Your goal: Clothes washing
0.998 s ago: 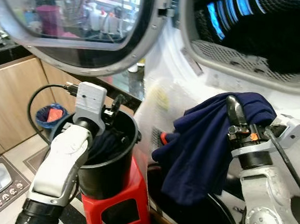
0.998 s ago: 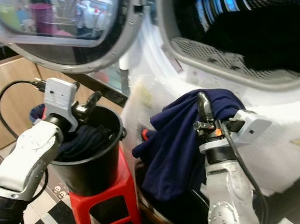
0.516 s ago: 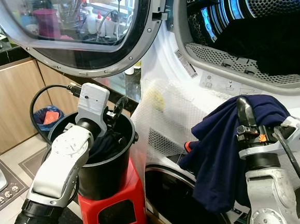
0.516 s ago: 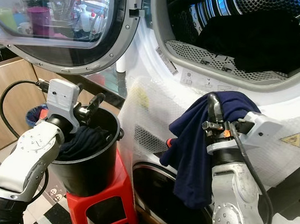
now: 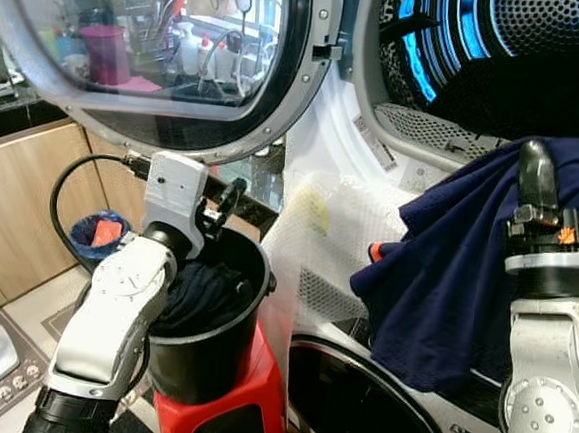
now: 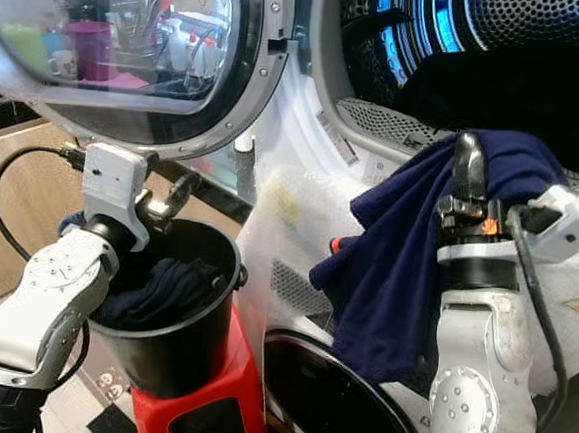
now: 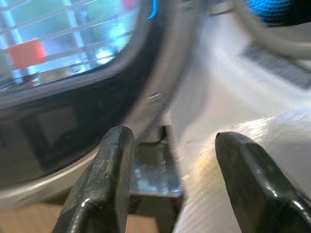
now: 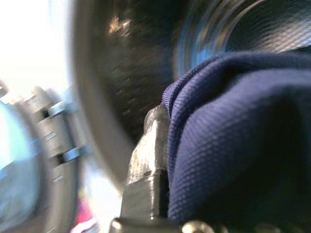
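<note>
Change since a second ago: the right gripper is carrying the navy garment higher and nearer the drum opening; the cloth's top fold is now level with the lower lip of the opening, where earlier it was hanging below it. The whole view is also shifting, so the camera is moving too.
Right gripper: its fingers are pinching shut on a fold of the navy garment, one finger showing against the weave in the right wrist view, the rest of the cloth draping down beside and behind the arm.
Why held so: judged from the task, a high grip is letting the loose tail clear the lip so the piece can go into the drum.
Left gripper: its fingers are standing apart with nothing between them, hovering at the rim of the black bucket.
Bucket: it is sitting on a red stool beside the machine, with dark laundry waiting inside.
Door: it is hanging swung wide open above the bucket, leaving the drum free for loading.
Step in hand: probably feeding the garment into the drum.
</note>
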Robot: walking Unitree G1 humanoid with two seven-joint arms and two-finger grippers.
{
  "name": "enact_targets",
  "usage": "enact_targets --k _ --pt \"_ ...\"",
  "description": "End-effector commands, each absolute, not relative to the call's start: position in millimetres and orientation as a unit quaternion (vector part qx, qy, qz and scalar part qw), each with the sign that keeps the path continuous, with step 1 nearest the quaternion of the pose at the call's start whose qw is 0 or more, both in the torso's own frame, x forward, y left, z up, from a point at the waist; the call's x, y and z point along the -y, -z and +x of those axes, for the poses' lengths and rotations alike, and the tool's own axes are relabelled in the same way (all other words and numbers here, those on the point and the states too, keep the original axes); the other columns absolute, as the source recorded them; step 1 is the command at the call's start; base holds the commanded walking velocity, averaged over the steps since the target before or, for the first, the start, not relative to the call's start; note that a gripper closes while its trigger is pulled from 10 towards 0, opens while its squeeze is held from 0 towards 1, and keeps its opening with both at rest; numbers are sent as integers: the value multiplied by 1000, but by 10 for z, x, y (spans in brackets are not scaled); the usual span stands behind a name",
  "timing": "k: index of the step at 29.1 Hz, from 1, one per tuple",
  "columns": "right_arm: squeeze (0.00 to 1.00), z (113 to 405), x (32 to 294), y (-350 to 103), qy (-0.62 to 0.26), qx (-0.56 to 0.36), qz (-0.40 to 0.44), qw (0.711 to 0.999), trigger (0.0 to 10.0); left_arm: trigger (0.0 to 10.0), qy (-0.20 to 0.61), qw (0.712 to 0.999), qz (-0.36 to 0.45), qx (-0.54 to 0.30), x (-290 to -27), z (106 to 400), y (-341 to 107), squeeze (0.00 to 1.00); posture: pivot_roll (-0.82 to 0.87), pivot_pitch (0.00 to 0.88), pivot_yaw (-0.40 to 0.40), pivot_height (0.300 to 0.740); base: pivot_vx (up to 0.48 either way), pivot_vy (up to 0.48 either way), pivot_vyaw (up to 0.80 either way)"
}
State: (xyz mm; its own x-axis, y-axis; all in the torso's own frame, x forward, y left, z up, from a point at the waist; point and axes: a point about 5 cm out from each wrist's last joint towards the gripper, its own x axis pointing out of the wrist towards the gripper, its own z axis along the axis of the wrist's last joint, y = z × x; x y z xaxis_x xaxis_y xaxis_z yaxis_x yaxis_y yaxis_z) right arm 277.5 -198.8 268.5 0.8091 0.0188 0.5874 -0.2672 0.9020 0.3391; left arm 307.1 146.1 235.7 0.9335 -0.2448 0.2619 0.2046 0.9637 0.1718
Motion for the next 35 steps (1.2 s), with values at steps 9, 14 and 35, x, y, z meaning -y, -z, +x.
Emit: enact_targets --k 9,14,35 --pt "0 2678 2088 -3040 -71 381 238 890 10000 10000 139 977 70 143 -1380 3031 -2369 0 28 0 1 740 432 0 0" --pt "0 2690 2032 -3057 -98 372 228 895 10000 10000 152 975 66 149 -1324 2997 -2363 0 30 0 -3 740 248 0 0" --pt "0 2729 1813 -3539 -304 299 44 903 10000 10000 311 935 95 141 -1026 2713 -2216 0 24 24 -15 740 0 0 0"
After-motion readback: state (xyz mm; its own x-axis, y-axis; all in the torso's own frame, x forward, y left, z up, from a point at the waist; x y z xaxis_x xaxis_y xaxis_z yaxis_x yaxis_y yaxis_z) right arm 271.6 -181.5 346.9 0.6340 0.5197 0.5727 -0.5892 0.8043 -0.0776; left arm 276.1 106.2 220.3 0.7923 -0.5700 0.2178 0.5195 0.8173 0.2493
